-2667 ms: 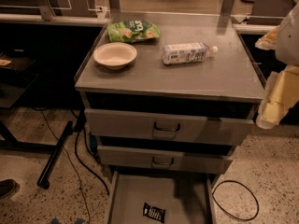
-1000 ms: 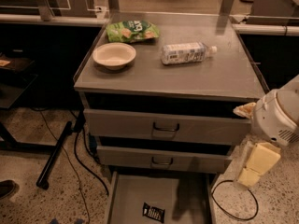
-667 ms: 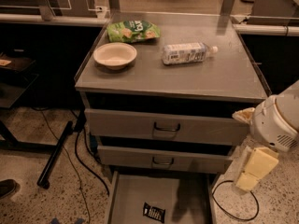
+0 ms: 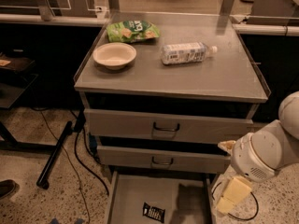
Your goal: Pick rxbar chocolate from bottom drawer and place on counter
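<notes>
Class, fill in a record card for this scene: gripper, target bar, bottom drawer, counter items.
gripper: low at the right, outside the bottom drawer
rxbar chocolate: lying on the drawer floor, apart from the gripper
bottom drawer: open
counter: holds a bowl, a green snack bag and a bottle lying on its side

The scene is dim with a warm brown cast; light falls from above onto the counter [image 4: 224, 78], whose far part carries a soft sheen and streaked reflections of the posts [image 4: 226, 1]; the recess beneath it is black; a dark shadow lies on the right of the bottom drawer [image 4: 128, 197] floor; the gripper [image 4: 232, 196], near right beside that drawer, glows pale yellow.
</notes>
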Motion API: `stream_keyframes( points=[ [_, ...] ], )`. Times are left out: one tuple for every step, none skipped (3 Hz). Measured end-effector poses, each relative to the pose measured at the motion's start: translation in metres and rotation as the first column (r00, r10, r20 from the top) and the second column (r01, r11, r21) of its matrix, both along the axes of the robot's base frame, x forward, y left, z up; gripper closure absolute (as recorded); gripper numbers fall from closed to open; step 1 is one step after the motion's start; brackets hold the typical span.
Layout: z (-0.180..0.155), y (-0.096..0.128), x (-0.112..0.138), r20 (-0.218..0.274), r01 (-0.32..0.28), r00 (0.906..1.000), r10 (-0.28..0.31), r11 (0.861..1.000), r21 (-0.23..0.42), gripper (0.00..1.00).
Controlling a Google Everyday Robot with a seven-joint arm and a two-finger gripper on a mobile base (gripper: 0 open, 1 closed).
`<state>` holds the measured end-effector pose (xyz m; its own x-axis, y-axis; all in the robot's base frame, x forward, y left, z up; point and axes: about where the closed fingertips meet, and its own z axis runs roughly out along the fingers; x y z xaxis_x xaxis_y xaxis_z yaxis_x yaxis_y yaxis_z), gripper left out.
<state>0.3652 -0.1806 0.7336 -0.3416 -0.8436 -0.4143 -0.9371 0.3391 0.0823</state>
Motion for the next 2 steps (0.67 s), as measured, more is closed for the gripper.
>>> stream_keyframes(
  points=[
    [-0.0001,0.0000,0.0000,0.000,0.000,1.0000,0.000,1.000,0.000,0.00],
    [-0.0055,0.0017,-0.0028,-0.003,-0.007,1.0000,0.007,1.000,0.022,0.00]
  ],
)
